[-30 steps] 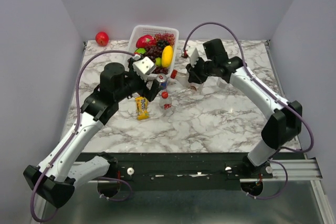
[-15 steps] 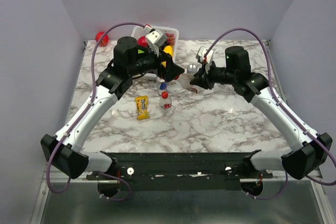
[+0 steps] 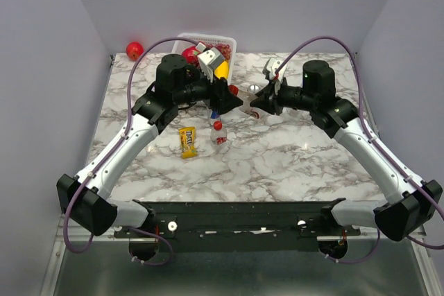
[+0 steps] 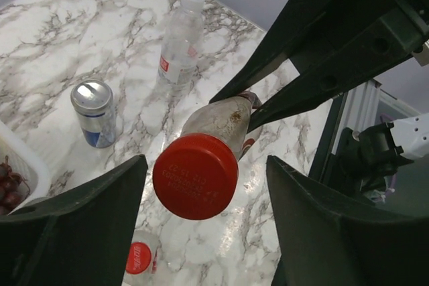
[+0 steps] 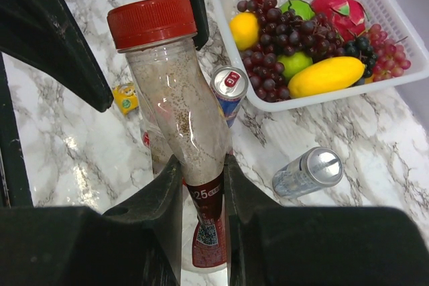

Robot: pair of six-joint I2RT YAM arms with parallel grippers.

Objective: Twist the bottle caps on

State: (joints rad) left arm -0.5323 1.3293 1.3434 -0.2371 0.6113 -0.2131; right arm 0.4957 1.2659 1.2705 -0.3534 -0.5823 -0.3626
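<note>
Bottle: clear red-labelled bottle, clamped low on its body by the right gripper, was held above the tabletop.
Red cap: sat on its neck between the left gripper's spread jaws, gaps on both sides.
Surface: white marble table lay below both grippers; a taller clear bottle lay beyond the left one.
Room: plain pale-grey walls enclosed the table.

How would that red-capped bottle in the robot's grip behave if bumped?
The bottle looks thin, clear and nearly empty, so probably light and easily dented. The right gripper pinches only its lower end, so a push on the red cap might swing it.
</note>
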